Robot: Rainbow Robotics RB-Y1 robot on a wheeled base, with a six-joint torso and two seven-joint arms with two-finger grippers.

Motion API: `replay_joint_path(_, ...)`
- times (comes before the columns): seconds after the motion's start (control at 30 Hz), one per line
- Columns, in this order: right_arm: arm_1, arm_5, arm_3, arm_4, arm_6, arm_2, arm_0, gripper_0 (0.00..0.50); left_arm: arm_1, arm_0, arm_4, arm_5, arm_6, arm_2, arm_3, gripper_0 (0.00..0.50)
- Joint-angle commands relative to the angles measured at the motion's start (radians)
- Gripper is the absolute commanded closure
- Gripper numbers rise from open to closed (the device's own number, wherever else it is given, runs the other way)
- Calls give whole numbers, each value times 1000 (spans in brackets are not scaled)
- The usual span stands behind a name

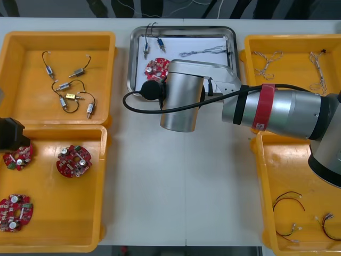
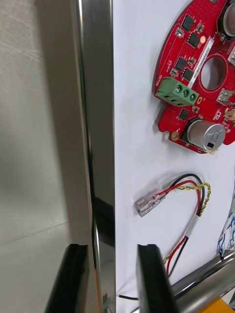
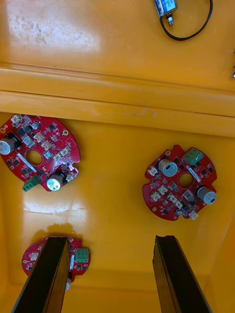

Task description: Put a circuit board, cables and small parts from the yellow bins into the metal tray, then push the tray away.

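Most of the loading looks done, in my judgement. The metal tray [image 1: 181, 28] stands at the middle of the tabletop's far edge. It carries a round red circuit board [image 1: 156, 68] near its left wall, a twisted cable [image 1: 205, 51] toward its far right corner, a red and yellow cable [image 2: 191, 195] just beside the inner finger, and two small metal parts [image 1: 146, 49] at its far left corner. What is left seems to be the push.

The right arm [image 1: 277, 109] reaches in from the tabletop's right edge and covers the tray's near wall. The right gripper [image 2: 112, 247] has one finger outside a wall of the tray and one inside, partly open around it — I read this as straddling the wall, ready to push.

At the tabletop's left edge, the far left bin [image 1: 26, 96] holds more metal parts with black cables. The near left bin [image 1: 53, 213] holds three spare boards [image 1: 73, 161], and the left gripper [image 3: 111, 239] hangs over them, released, with its fingers wide apart. At the right edge, the far right bin [image 1: 295, 53] holds twisted cables and the near right bin [image 1: 287, 176] holds thin coloured cables.

Both far bins lie just beside the tray's side walls and the tabletop's far edge is near — so I judge the push must go straight and has little room.
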Motion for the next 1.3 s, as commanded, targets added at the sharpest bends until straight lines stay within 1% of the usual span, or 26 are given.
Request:
replay_joint_path(0.03,21,-5,-7,-30,26,-52,-54,0,45,16,6,-10,-41,31,-29,0)
replay_joint_path(0.2,21,15,-24,-64,28,-87,-54,0,45,16,6,-10,-41,31,-29,0)
replay_joint_path(0.3,21,76,-65,-82,28,-119,-54,0,45,16,6,-10,-41,31,-29,0)
replay_joint_path(0.4,20,178,-151,-109,25,-170,-37,0,45,16,6,-10,-41,31,-29,0)
replay_joint_path(0.47,21,224,-200,-116,20,-202,-19,0,45,16,6,-10,-41,31,-29,0)
replay_joint_path(0.6,21,342,-332,-118,11,-276,34,0,45,16,6,-10,-41,31,-29,0)
replay_joint_path(0.73,20,449,-437,-118,-1,-326,75,0,45,16,6,-10,-41,31,-29,0)
replay_joint_path(0.9,21,606,-593,-116,-17,-406,170,0,45,16,6,-10,-41,31,-29,0)
replay_joint_path(1.03,21,617,-696,-101,-20,-486,242,0,45,16,6,-10,-41,31,-29,0)
replay_joint_path(1.1,20,617,-766,-73,-15,-536,299,0,45,16,6,-10,-41,31,-29,0)
replay_joint_path(1.2,18,617,-834,-41,-12,-584,351,0,45,16,6,-10,-41,31,-29,0)
replay_joint_path(1.3,6,617,-882,-35,-18,-633,389,0,45,16,6,-10,-41,31,-29,0)
